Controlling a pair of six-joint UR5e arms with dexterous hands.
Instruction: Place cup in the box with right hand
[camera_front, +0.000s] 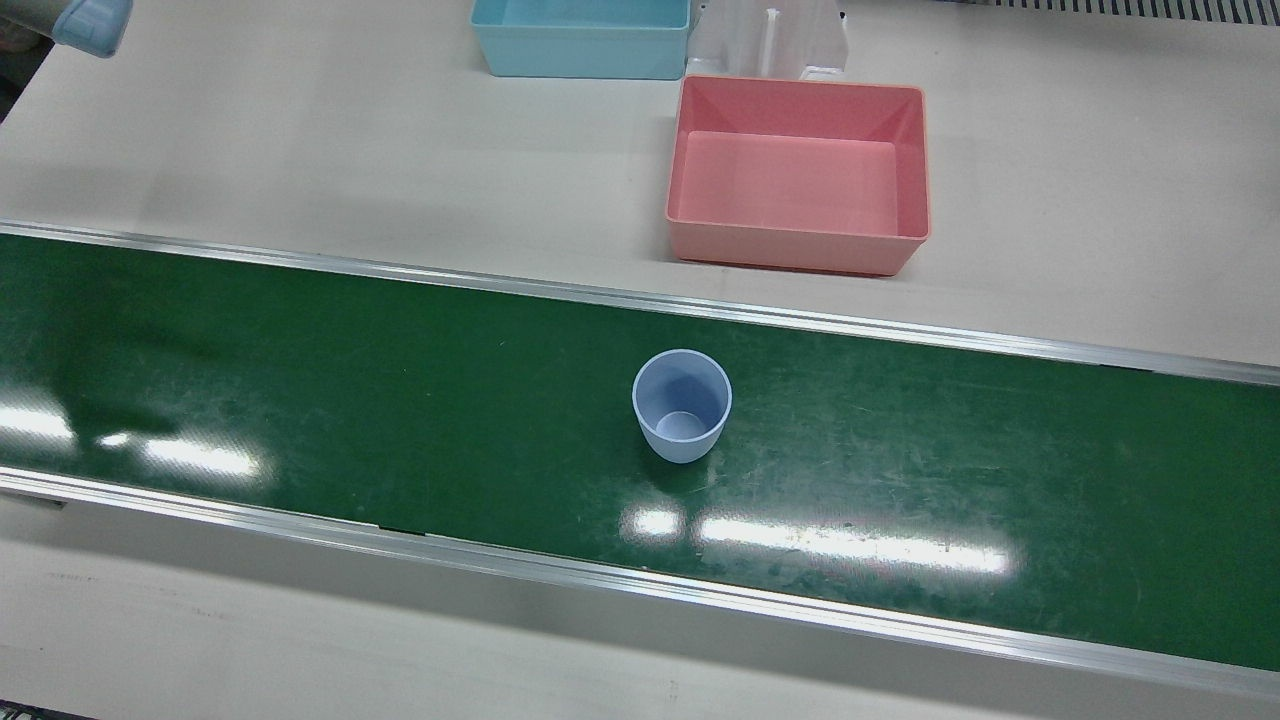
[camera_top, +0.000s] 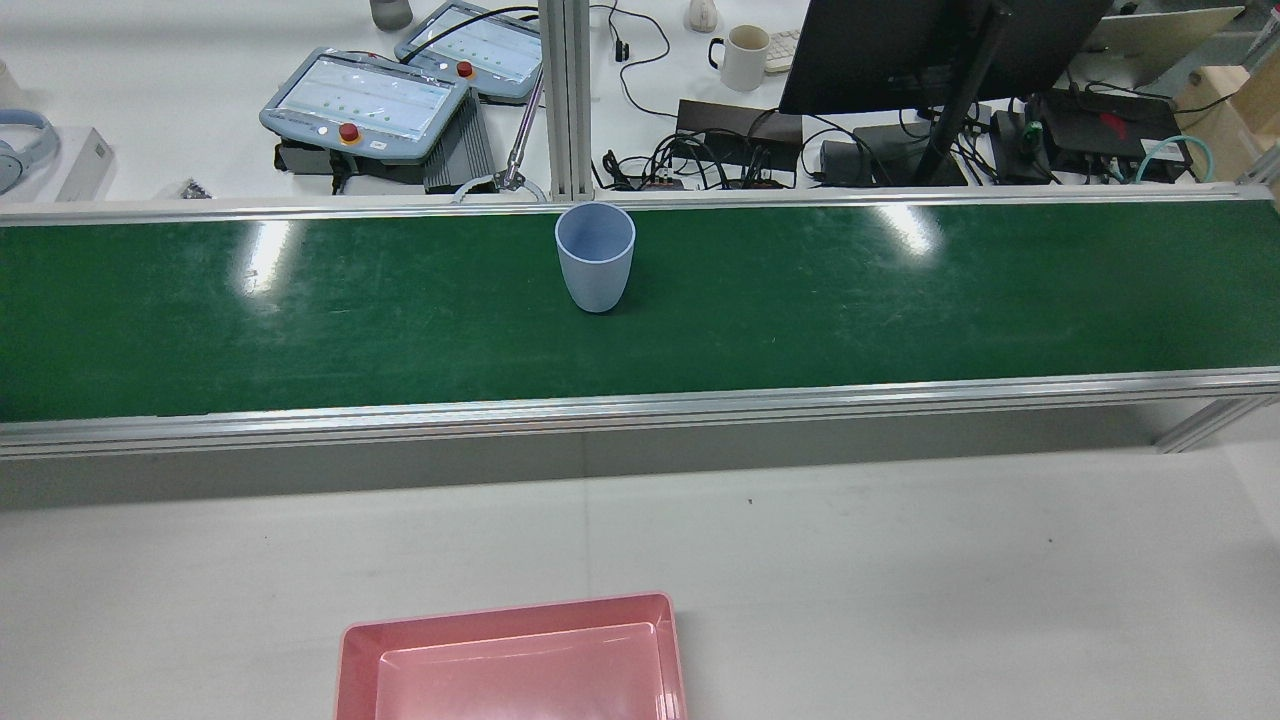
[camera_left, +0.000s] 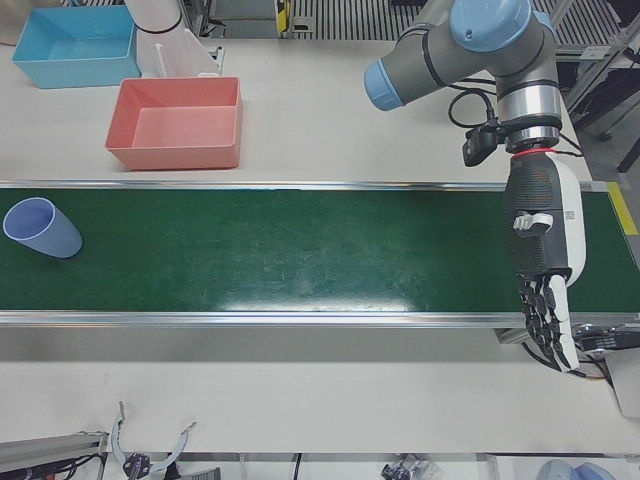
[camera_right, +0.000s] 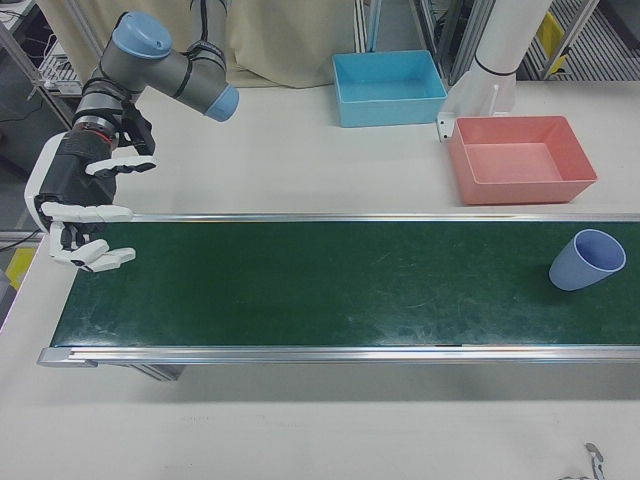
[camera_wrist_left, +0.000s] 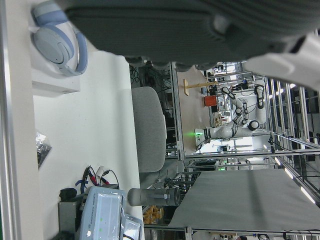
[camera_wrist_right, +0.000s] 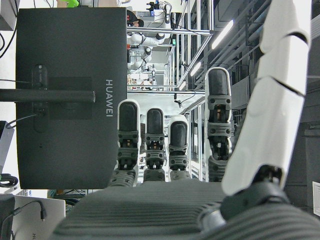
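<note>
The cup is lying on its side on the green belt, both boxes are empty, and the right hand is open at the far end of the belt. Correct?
Not quite. The cup stands upright on the green belt, mouth up, as the front view shows. The rest holds: the pink box and blue box are empty, and the right hand is open at the belt's end.

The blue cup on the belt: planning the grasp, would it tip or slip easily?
The blue cup looks empty and thin-walled, so probably light and stiff. It narrows toward its base, so a high sideways push might tip it. Its smooth, tapered wall could slip upward through the fingers.
</note>
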